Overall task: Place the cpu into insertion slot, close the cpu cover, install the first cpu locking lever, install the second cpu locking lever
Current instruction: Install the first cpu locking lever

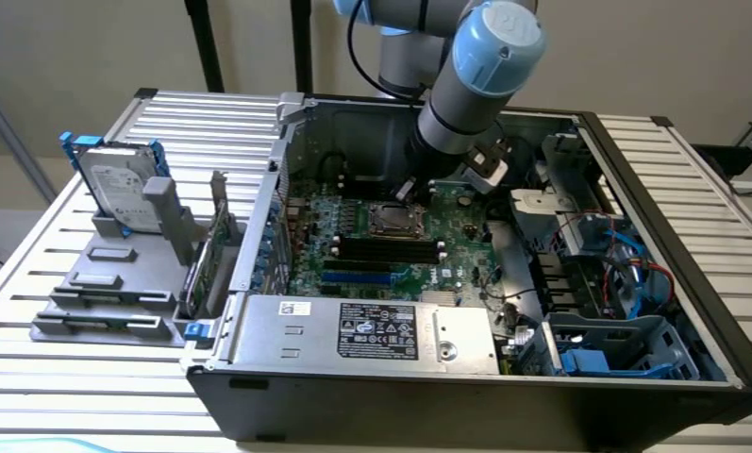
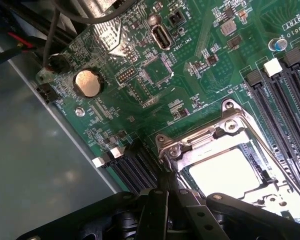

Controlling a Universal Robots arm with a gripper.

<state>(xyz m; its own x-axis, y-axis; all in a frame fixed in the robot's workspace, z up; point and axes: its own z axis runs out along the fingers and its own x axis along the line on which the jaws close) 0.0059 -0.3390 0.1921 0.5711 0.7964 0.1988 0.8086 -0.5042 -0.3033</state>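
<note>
With narrow, empty fingers, the gripper (image 2: 166, 192) presses beside the cpu cover (image 2: 225, 150) over the cpu (image 2: 224, 171), apparently at a lever; slipping could scrape the board.

Open PC case (image 1: 677, 283) on slatted table (image 1: 74, 377). Hard drive (image 1: 118, 184) upright in grey rack at exterior view's left. Power supply (image 1: 363, 330) at front. Coin cell (image 2: 87, 83) on board.

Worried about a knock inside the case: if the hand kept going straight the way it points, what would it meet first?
Most likely the cpu cover, at its metal edge beside the cpu. The shut hand sits right at that corner of the socket, though how close is unclear.
</note>
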